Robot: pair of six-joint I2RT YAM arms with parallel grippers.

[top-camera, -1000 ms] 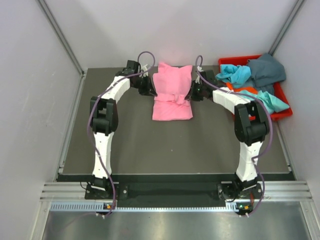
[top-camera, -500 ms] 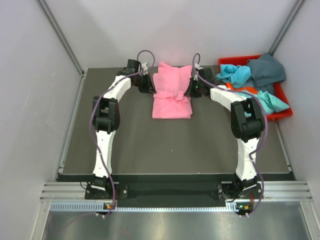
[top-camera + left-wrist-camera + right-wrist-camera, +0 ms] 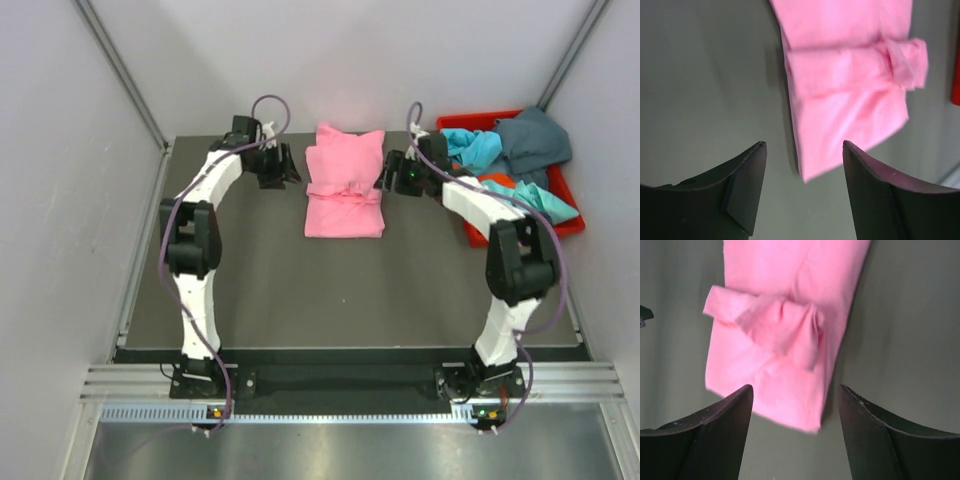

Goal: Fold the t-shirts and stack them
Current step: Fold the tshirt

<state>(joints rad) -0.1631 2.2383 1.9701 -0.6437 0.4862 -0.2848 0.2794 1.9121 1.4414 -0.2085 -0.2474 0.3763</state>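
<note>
Now | left gripper (image 3: 283, 170) and right gripper (image 3: 392, 176): both wide, empty, drawn back off pink t-shirt (image 3: 345, 190) | shirt on table (image 3: 300, 290), far-centre, sleeves folded in | halving fold probably next

- A robotics lab test cell: plain white panels (image 3: 60, 250) wall in the left, far and right sides.
- Bare aluminium struts (image 3: 120, 70) run up the corners.
- A slotted aluminium rail (image 3: 560, 382) lines the near edge of a dark matte table (image 3: 340, 290).
- The left arm (image 3: 195, 270) and right arm (image 3: 500, 300), white, stand bolted there, trailing purple cable (image 3: 268, 97).
- At far right, a red plastic bin (image 3: 572, 228) holds heaped t-shirts (image 3: 520, 145), like test props.
</note>
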